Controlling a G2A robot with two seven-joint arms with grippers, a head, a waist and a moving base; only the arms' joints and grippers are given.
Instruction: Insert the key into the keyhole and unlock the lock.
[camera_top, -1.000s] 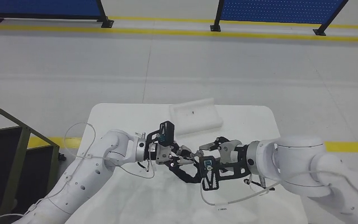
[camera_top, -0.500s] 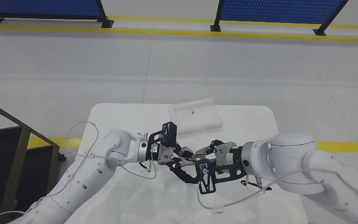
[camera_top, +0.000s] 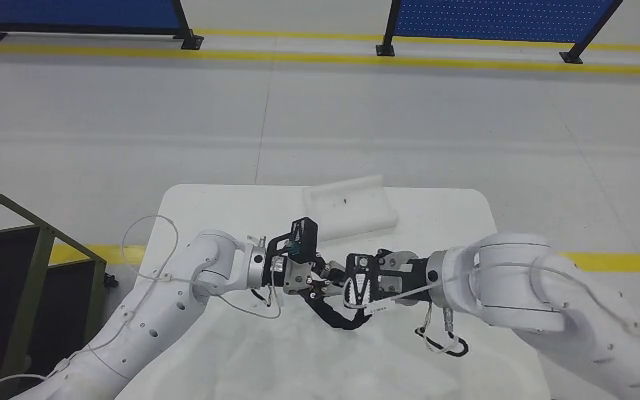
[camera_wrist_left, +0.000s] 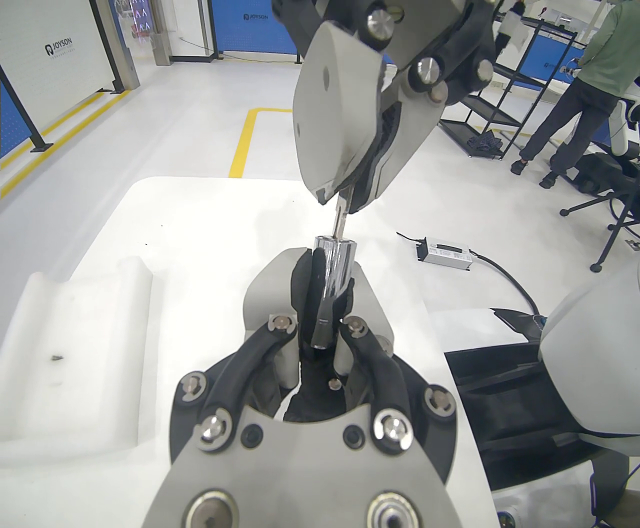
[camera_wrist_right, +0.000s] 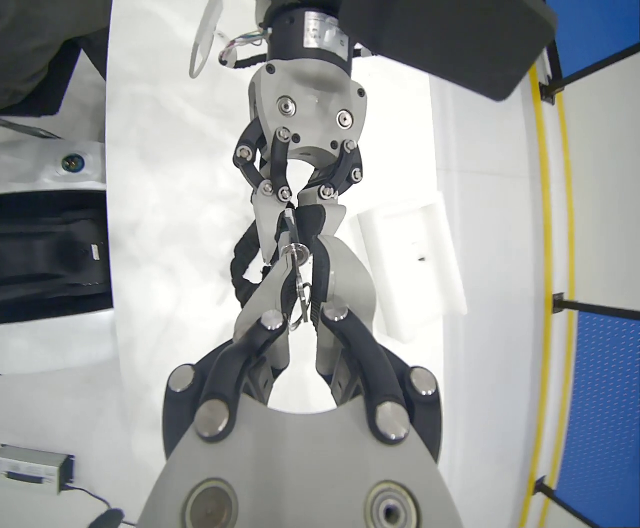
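Note:
My left gripper (camera_wrist_left: 325, 270) is shut on a chrome lock cylinder (camera_wrist_left: 332, 280), held above the white table (camera_top: 230, 350). The lock's black cable (camera_top: 335, 318) hangs in a loop beneath it. Facing it tip to tip, my right gripper (camera_wrist_right: 302, 265) is shut on a small metal key (camera_wrist_right: 299, 287) that carries a wire ring. The key blade (camera_wrist_left: 341, 220) sits with its tip in the keyhole at the end of the lock (camera_wrist_right: 294, 250). In the top view the two grippers (camera_top: 330, 288) meet over the table's middle.
A white foam tray (camera_top: 350, 208) lies at the far side of the table, close behind the grippers. A grey power adapter (camera_wrist_left: 445, 250) with its cord lies on the floor beyond the table's edge.
My right gripper has rolled about its own axis and edged toward the left gripper, with the key kept at the lock. The left arm has hardly moved.

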